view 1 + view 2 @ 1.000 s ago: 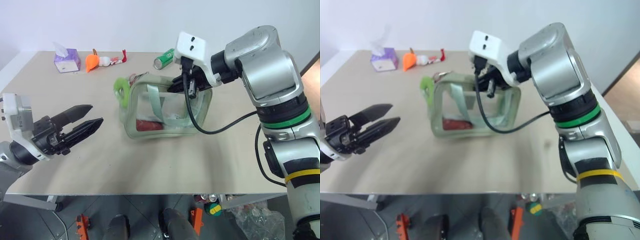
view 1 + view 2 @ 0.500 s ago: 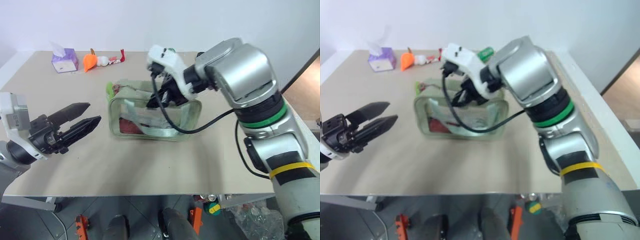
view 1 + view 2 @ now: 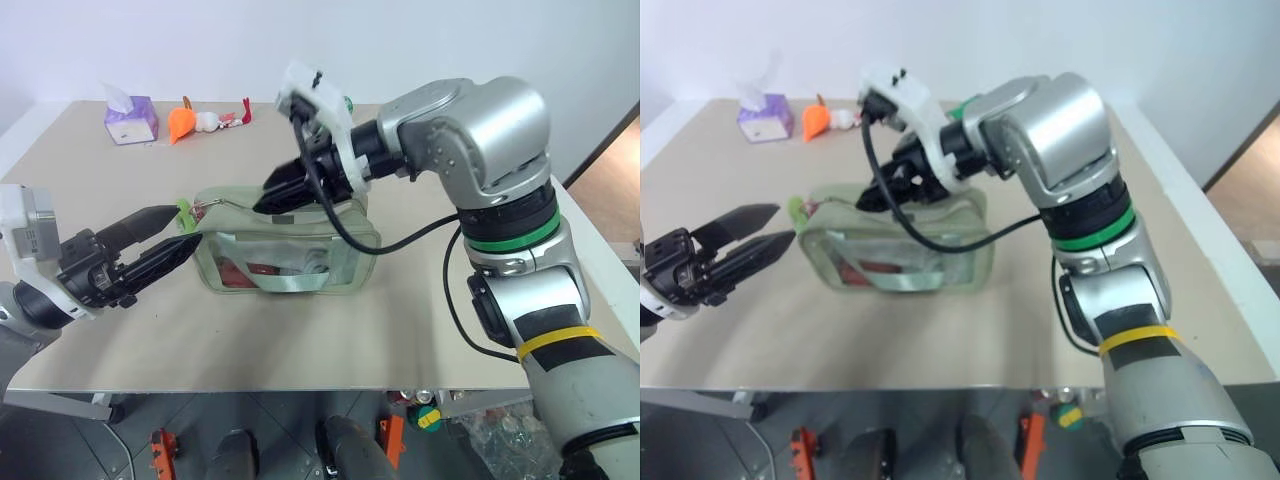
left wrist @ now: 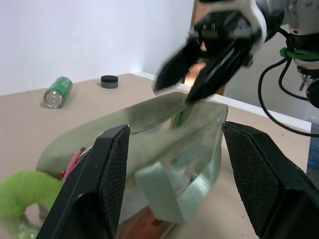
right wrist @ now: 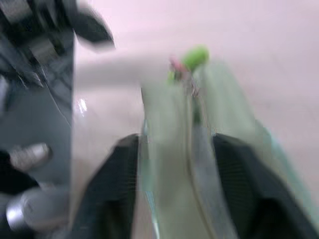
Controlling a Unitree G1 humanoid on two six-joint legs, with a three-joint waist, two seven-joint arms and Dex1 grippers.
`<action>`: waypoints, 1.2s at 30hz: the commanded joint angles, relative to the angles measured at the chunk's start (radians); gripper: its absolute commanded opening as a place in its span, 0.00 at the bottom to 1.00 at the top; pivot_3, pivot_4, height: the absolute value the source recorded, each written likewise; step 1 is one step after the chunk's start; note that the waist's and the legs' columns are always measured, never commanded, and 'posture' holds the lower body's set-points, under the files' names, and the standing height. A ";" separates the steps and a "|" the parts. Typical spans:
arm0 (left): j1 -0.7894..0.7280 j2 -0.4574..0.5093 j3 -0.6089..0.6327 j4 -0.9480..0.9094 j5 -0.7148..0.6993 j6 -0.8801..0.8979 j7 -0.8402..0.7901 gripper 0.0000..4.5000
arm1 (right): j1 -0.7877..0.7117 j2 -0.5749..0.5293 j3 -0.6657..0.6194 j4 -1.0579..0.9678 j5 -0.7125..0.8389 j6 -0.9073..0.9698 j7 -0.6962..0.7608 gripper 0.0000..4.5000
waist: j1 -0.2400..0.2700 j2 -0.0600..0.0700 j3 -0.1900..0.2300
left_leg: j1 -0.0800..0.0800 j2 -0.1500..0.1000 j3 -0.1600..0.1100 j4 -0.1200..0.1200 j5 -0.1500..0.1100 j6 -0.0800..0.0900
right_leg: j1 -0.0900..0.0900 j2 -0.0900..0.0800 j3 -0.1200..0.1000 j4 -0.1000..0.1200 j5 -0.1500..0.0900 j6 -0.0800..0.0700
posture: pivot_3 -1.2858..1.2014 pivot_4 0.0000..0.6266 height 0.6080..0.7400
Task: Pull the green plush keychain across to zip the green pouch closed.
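Observation:
The green pouch lies low on the table, with red items showing through its clear side. The green plush keychain sticks up at the pouch's left end, and appears again as a fuzzy lime lump in the left wrist view. My left gripper is open, its fingertips right at that end beside the keychain. My right gripper hovers over the pouch's top, pointing left, with its fingers part open and the pouch's top edge showing between them.
At the far left of the table are a purple tissue box and an orange toy. A green can and a black cap lie at the back. The table's front edge runs well below the pouch.
The right gripper swept left over the pouch and opened. The pouch slid left and flattened, so its keychain end now sits at the left gripper's fingertips. The left arm stayed still.

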 commanded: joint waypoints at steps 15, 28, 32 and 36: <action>-0.074 0.052 -0.062 0.011 -0.028 0.014 -0.087 0.68 | 0.362 -0.564 -0.201 -0.112 0.107 -0.476 0.358 0.94 | 0.007 0.001 0.000 | -0.001 -0.001 -0.001 -0.001 -0.004 0.006 | 0.001 -0.001 -0.001 -0.002 -0.005 0.000 | 0.52 0.24 1.00; -0.183 0.071 -0.176 0.034 -0.036 0.055 -0.120 0.68 | 0.554 -0.535 -0.105 -0.222 0.051 -0.577 0.264 0.94 | 0.000 0.004 0.002 | 0.003 -0.001 0.001 0.002 -0.004 0.006 | 0.002 0.001 0.002 0.001 -0.003 0.000 | 0.52 0.24 1.00; -0.199 0.071 -0.194 0.022 -0.043 0.067 -0.109 0.68 | 0.535 -0.493 -0.065 -0.168 -0.022 -0.646 0.208 0.94 | 0.001 0.004 0.002 | 0.002 -0.001 0.001 0.002 -0.004 0.006 | 0.002 0.000 0.002 0.000 -0.003 0.000 | 0.52 0.24 1.00; -0.205 0.070 -0.194 0.013 -0.053 0.075 -0.097 0.68 | 0.523 -0.478 -0.059 -0.144 -0.034 -0.670 0.203 0.94 | 0.004 0.004 0.002 | 0.002 -0.001 0.001 0.002 -0.004 0.006 | 0.002 0.001 0.001 0.000 -0.003 0.000 | 0.52 0.24 1.00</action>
